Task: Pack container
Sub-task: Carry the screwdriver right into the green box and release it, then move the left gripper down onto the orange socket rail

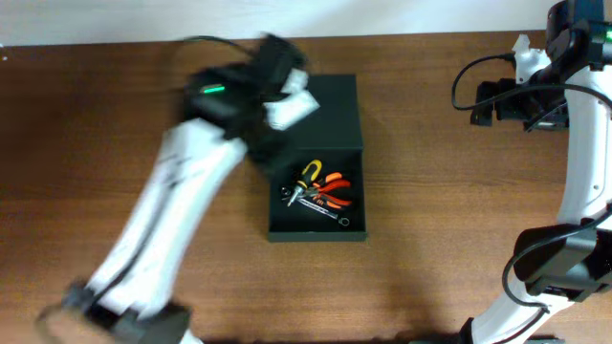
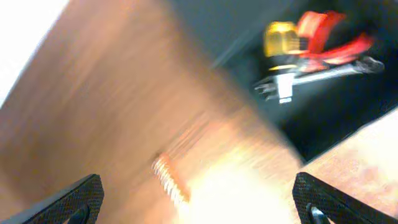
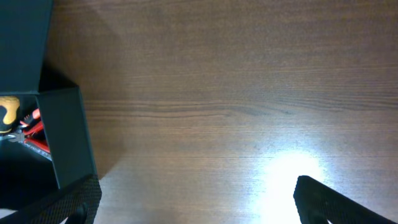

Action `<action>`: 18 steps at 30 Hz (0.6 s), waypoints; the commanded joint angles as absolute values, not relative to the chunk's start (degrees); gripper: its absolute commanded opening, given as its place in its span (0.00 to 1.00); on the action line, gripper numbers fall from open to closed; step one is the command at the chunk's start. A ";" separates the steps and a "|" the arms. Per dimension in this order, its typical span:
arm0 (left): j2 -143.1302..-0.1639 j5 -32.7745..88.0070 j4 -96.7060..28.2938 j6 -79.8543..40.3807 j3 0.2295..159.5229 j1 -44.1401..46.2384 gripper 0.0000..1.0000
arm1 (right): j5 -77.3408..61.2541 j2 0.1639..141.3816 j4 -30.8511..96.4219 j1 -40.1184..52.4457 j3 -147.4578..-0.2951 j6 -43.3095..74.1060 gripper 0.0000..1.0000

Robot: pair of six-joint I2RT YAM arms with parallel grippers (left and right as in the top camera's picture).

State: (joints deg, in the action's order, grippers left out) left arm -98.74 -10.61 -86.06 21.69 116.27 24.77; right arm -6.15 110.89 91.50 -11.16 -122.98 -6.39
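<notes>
The container (image 1: 287, 225) is a dark green-black box in the middle of the table, its flap lid (image 1: 335, 110) lying open toward the back. Inside lie orange-red pliers (image 1: 335, 191), a yellow-handled tool (image 1: 311, 172) and a silver wrench (image 1: 320, 207). My left arm is blurred and its gripper (image 1: 287, 100) hovers over the lid's left part; in the left wrist view its fingers (image 2: 199, 202) are wide apart and empty above the wood, with the tools (image 2: 314, 53) at upper right. My right gripper (image 3: 199, 205) is open and empty over the table, the container (image 3: 65, 146) at its left.
The right arm's base and cables (image 1: 516, 96) stand at the table's far right. A black cable loops from the left arm near its gripper. Bright lamp glare lies on the wood under each wrist.
</notes>
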 commanded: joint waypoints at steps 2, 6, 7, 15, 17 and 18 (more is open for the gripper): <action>-90.87 -12.95 -88.66 10.31 116.55 9.89 0.99 | -6.90 111.07 91.66 -11.29 -122.80 -6.81 0.99; -90.26 -2.96 -85.49 15.05 111.72 -6.57 0.99 | -6.92 111.07 91.66 -11.29 -122.80 -6.81 0.99; -91.00 0.82 -82.87 18.04 107.63 -10.11 0.99 | -6.90 111.07 91.66 -11.29 -122.80 -6.81 0.99; -96.75 0.91 -67.88 18.96 86.78 -16.36 0.99 | -6.90 111.07 91.61 -11.29 -122.80 -6.79 0.99; -98.32 1.83 -64.18 18.98 83.02 -16.27 0.99 | -6.90 111.07 91.53 -11.29 -122.80 -6.79 0.99; -99.18 2.24 -62.65 18.98 81.52 -16.14 0.99 | -6.90 111.07 91.50 -11.29 -122.80 -6.79 0.99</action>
State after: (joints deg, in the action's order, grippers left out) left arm -97.23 -0.89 -65.73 17.85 85.91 -16.05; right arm -6.15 110.89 91.48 -11.16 -122.98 -6.48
